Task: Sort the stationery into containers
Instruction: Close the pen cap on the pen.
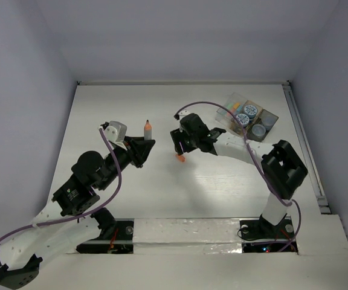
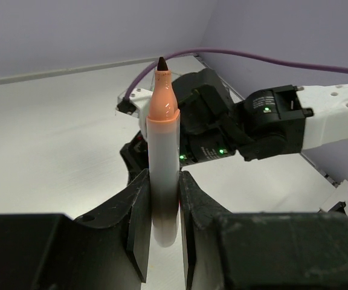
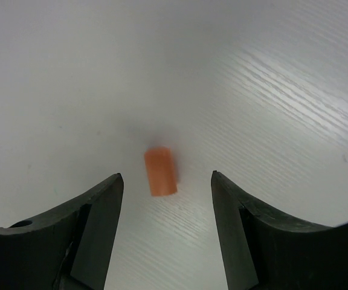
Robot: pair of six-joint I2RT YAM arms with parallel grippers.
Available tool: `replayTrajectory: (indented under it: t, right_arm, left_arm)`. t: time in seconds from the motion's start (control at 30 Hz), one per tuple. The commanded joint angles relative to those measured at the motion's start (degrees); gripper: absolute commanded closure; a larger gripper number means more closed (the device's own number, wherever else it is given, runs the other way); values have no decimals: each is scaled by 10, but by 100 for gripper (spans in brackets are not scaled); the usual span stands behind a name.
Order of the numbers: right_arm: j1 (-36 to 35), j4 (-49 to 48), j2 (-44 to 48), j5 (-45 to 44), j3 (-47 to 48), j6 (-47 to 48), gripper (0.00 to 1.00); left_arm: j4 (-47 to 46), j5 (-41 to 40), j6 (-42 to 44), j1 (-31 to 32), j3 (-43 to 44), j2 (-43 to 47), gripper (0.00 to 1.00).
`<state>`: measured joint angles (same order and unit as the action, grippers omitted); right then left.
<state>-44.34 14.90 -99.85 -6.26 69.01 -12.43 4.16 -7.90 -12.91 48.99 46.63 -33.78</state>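
Orange marker [image 2: 162, 145] upright in left gripper [image 2: 164, 184]; orange cap [image 3: 160, 171] by right gripper [image 3: 167, 181]

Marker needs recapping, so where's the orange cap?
The orange cap lies on the white table near its middle, directly below the open right gripper, right of the marker.

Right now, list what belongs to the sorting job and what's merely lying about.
Job: marker in the left pincer; orange cap below the open right pincer; clear box holding lidded jars.
Lying about: purple cable; table.
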Motion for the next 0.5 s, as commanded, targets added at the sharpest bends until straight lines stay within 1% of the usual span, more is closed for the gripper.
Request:
replayTrajectory:
  t: [0.0,0.27,0.47]
  right_arm:
    - [-5,17,-50,42,51,-10,34]
    - [-5,43,-100,54,86,-8,34]
    - [-10,56,-118,56,88,1,35]
  left_arm:
    - [-18,-8,3,-3,20,8,100]
    - [-18,-8,3,-3,21,8,100]
    - [-17,-9,4,-3,21,7,100]
